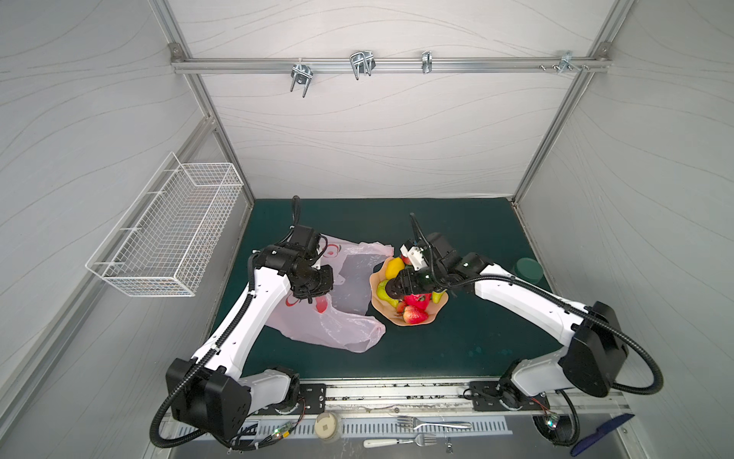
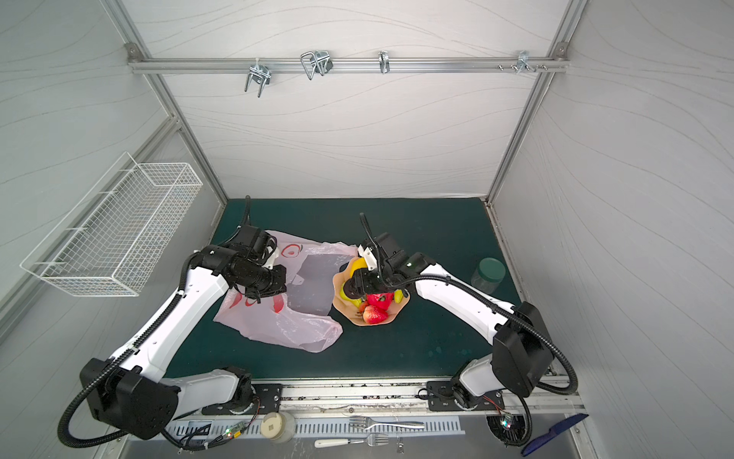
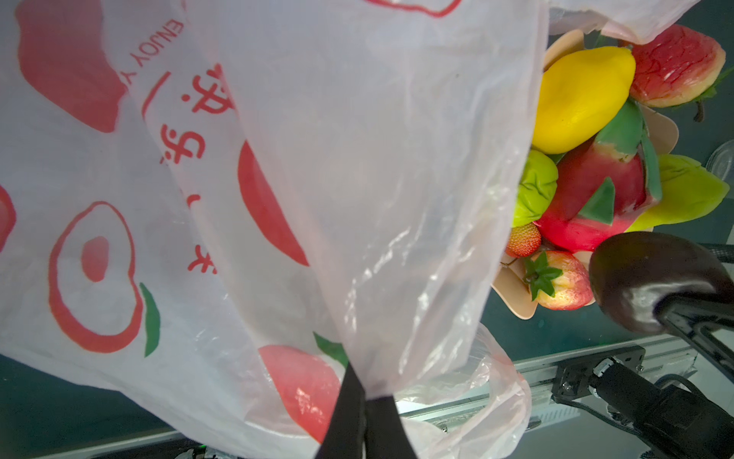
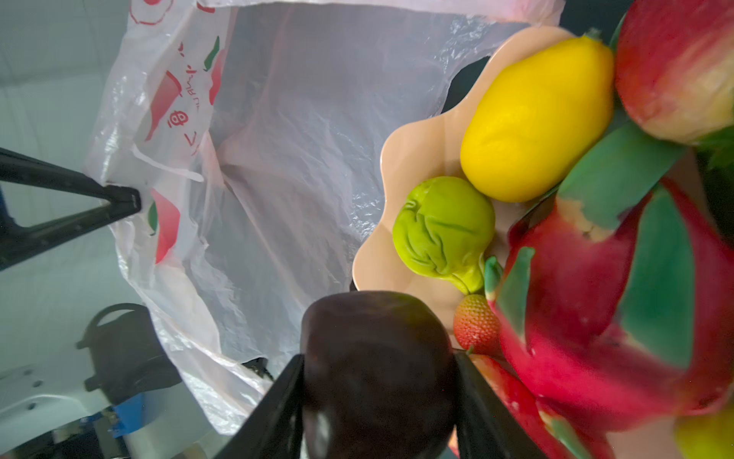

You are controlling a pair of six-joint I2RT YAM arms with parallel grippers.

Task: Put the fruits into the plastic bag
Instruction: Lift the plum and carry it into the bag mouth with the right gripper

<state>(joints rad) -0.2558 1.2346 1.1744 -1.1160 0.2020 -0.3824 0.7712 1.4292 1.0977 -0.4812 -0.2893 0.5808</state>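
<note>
My left gripper [image 3: 364, 397] is pinched shut on the plastic bag [image 1: 349, 322] film, propping its mouth open left of the bench [image 1: 437, 349] centre. My right gripper [image 4: 379, 359] clamps 1 dark purple fruit [image 3: 651, 278] above the peach bowl [image 4: 413, 159] rim, beside that mouth, for the drop.

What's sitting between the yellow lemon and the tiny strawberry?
A wrinkly green fruit lies between the lemon and tiny strawberry, clearest in the right wrist view.

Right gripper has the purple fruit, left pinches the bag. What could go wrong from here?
1. The dark purple fruit is round and glossy, and sticks out past the tips of the right gripper; it might slip out.
2. The left gripper pinches the plastic bag at one spot; its limp mouth may sag shut, leaving the fruit outside.
</note>
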